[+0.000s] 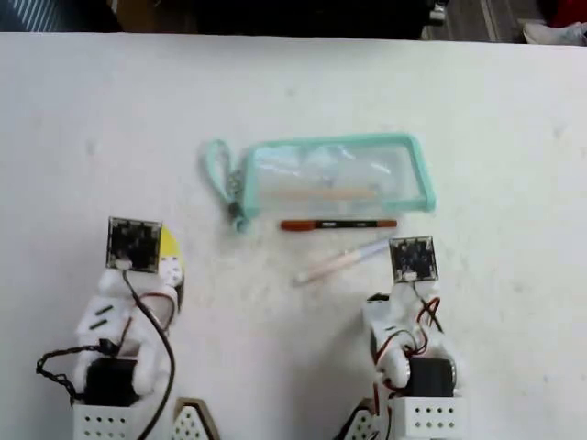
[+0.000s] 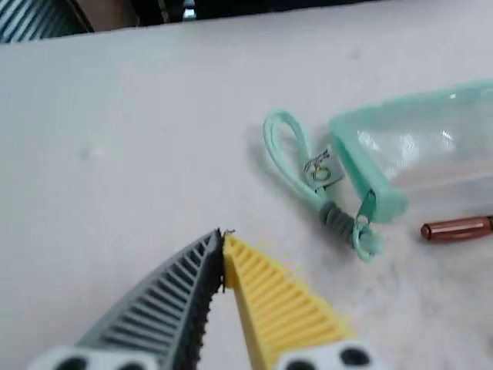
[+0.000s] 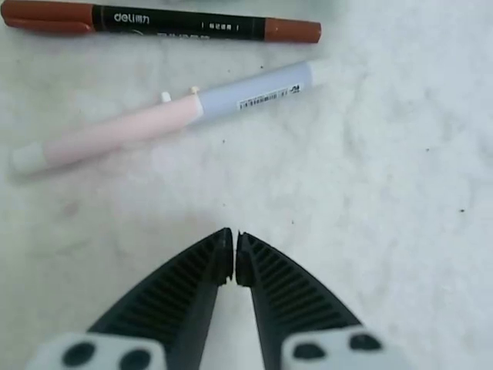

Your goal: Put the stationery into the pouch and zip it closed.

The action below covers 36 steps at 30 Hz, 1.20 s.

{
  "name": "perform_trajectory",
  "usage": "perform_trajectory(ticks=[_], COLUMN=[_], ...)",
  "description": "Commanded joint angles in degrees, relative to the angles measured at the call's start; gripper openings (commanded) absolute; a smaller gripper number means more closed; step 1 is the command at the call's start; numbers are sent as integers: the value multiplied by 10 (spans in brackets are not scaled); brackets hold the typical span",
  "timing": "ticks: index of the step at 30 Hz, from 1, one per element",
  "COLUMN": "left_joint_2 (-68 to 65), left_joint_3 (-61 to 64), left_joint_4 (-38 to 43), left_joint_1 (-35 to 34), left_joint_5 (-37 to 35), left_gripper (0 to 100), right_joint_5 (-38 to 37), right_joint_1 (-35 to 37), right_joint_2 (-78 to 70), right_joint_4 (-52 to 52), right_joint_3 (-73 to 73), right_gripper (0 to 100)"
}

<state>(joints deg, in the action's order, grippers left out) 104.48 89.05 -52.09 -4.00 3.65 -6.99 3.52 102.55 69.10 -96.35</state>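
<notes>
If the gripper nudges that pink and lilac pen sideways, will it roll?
Probably: the pen looks round and smooth, lying free on the flat table. It looks slim and rigid, so likely light and stiff when gripped.

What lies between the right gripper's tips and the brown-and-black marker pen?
A pastel pen with a pink barrel and lilac cap lies between the right gripper and the brown-and-black marker, touching neither, as the right wrist view shows.

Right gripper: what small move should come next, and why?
Probably open the right gripper and ease toward the pink pen: its jaws are shut on nothing, and that pen lies just ahead on the table, outside the pouch.
</notes>
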Motion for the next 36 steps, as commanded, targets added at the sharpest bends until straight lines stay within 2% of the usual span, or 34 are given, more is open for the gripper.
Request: perform_trajectory(ticks=[1, 6, 11, 18, 22, 29, 32, 36], left_joint_2=[2, 2, 2, 2, 2, 2, 2, 2], left_joint_3=[-28, -9, -8, 2, 12, 10, 9, 9], left_joint_4=[64, 40, 39, 41, 43, 43, 43, 43], left_joint_1=[8, 11, 9, -29, -27, -12, -15, -15], left_joint_5=[-6, -6, -6, -3, -3, -5, -6, -6], left_gripper=[24, 24, 24, 24, 24, 24, 24, 24], right_joint_5=[2, 1, 1, 1, 1, 1, -1, -76], right_joint_1=[-2, -1, 7, 7, 1, -50, -56, -51], right_joint_2=[0, 0, 0, 1, 1, 1, 0, 0], right_joint_4=[-10, -14, -68, -259, -381, -346, -329, -297], right_joint_3=[-5, -5, -5, -5, -5, -5, -5, -5], right_gripper=[18, 18, 18, 18, 19, 21, 72, 84])
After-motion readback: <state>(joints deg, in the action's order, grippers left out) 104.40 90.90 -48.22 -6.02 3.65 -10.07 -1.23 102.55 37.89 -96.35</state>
